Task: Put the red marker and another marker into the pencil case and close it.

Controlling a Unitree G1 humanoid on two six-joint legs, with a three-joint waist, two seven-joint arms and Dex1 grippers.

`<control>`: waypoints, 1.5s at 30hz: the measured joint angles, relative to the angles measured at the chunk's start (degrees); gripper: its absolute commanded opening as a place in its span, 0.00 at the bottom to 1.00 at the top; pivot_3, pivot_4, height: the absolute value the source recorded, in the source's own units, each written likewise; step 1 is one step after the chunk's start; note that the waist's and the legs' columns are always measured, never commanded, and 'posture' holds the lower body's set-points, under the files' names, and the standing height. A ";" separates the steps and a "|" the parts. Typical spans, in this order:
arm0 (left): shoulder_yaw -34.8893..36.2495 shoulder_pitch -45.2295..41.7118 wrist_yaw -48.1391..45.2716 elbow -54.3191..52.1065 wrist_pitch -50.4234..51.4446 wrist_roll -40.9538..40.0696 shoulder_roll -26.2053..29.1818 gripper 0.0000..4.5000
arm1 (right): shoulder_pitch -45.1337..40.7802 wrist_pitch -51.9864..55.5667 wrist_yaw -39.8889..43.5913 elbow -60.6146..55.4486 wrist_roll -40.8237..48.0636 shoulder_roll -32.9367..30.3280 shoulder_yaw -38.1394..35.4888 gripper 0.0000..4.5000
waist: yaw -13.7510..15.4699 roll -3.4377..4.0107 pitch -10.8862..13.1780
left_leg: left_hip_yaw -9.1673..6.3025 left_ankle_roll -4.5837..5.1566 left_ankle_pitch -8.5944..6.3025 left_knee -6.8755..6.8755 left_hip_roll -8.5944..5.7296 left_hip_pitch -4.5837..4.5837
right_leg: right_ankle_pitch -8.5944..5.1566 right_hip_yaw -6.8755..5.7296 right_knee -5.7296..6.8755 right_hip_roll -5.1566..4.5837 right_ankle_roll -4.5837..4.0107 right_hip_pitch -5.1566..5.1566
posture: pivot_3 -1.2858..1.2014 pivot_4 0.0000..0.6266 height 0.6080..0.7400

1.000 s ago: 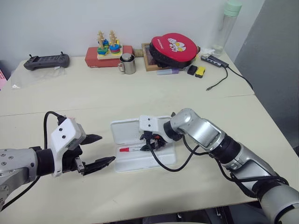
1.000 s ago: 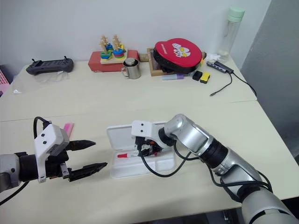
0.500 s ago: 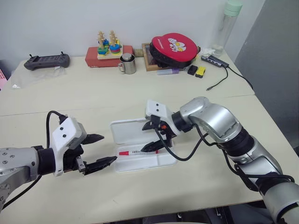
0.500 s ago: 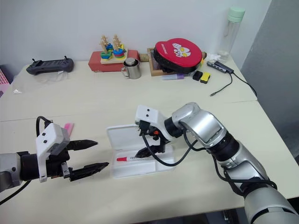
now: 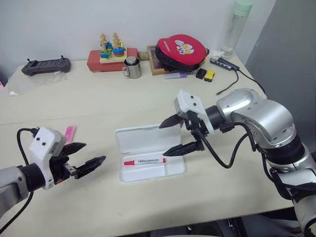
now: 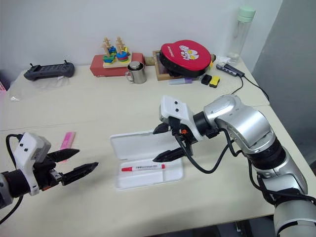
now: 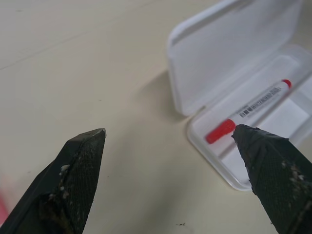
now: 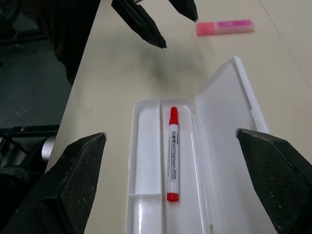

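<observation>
Nearest, at about 8 o'clock on the counter (image 5: pixel 148 212), the left tool (image 5: pixel 85 158) hangs spread wide and holds nothing. The pink highlighter (image 5: pixel 69 132) lies flat just beyond it, toward 9 o'clock, well apart from the pencil case (image 5: pixel 148 155) in the middle. The case lies open, lid laid back toward 12 o'clock, with the red marker (image 5: pixel 144 161) already lying lengthwise in the tray.

The step in hand is, I judge, fetching the highlighter with the left tool. To do it well, turn the tips down over the highlighter, straddle its narrow width rather than its length, and close squarely so that it does not skid on the counter. Carry it in low over the tray's near wall and lay it beside the red marker.

Farther back, around 2 o'clock, the right tool (image 5: pixel 180 134) hovers above the lid, fully parted and empty. It should keep clear of the tray.
</observation>
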 measured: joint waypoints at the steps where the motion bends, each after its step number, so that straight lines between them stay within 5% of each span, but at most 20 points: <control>1: 0.07 0.05 1.05 0.00 0.00 0.68 -0.11 1.00 | 0.00 -0.26 -0.06 0.02 0.01 -0.03 0.00 1.00 | 0.15 -0.01 0.00 | 0.00 0.00 0.00 0.01 -0.01 0.00 | 0.01 0.00 0.00 0.00 0.00 0.01 | 0.52 0.24 1.00; 13: 3.13 -12.34 24.31 7.47 11.35 9.01 -5.62 1.00 | 2.26 -19.56 0.81 0.30 -7.48 -1.80 1.71 1.00 | 1.25 -0.23 -0.05 | -0.04 -0.01 0.00 0.03 0.02 -0.01 | 0.06 -0.02 -0.02 0.03 0.02 0.02 | 0.52 0.24 1.00; 42: -18.13 -32.30 20.45 39.16 6.71 19.97 -4.63 1.00 | 3.68 -17.90 -0.43 -1.52 -9.00 -2.92 2.00 1.00 | 1.36 -0.33 -0.05 | -0.07 -0.03 -0.01 0.02 -0.04 -0.06 | 0.11 -0.06 -0.02 -0.06 0.04 -0.01 | 0.52 0.24 1.00; 45: -18.13 -34.04 20.50 41.74 6.75 20.52 -4.63 0.90 | 3.68 -17.74 -0.51 -1.60 -8.99 -2.92 2.00 1.00 | 1.38 -0.33 -0.05 | -0.09 -0.03 -0.01 0.02 -0.04 -0.06 | 0.11 -0.09 0.00 -0.06 0.04 -0.01 | 0.52 0.24 1.00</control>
